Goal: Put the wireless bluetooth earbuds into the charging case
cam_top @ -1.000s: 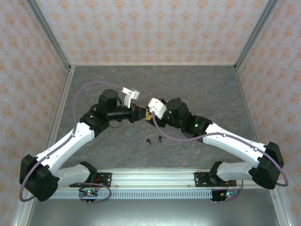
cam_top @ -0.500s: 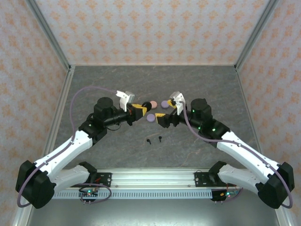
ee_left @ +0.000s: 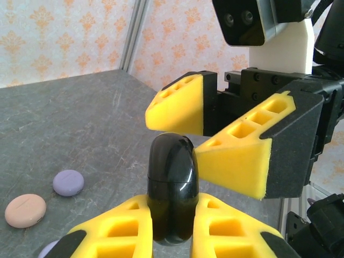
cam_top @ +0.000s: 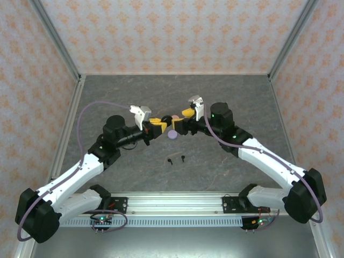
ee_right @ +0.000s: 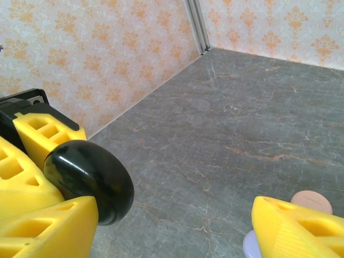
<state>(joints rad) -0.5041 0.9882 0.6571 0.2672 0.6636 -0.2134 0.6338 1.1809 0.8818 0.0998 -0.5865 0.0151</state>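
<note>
My left gripper [ee_left: 172, 217] is shut on a glossy black charging case [ee_left: 171, 183], which it holds on edge above the table. The case stays closed, its seam unbroken. Facing it, my right gripper [ee_left: 212, 134] is open, its jaws spread, the case not between them. One of its fingers [ee_right: 51, 228] sits right against the case [ee_right: 91, 180]. From above, the two grippers [cam_top: 157, 127] [cam_top: 181, 122] meet at mid-table. Two tiny black earbuds [cam_top: 170, 160] [cam_top: 183, 158] lie on the table nearer the bases.
A lilac round case [cam_top: 172, 135] lies just below the grippers and a pink one [cam_top: 175, 117] just behind them. The left wrist view shows the pink case [ee_left: 25, 210] and a lilac case [ee_left: 68, 182] flat on the grey table. Patterned walls enclose the table.
Half a second ago the grippers stood apart; the right gripper has since swung left, back to the case. The left gripper has kept the case and drawn slightly left.
</note>
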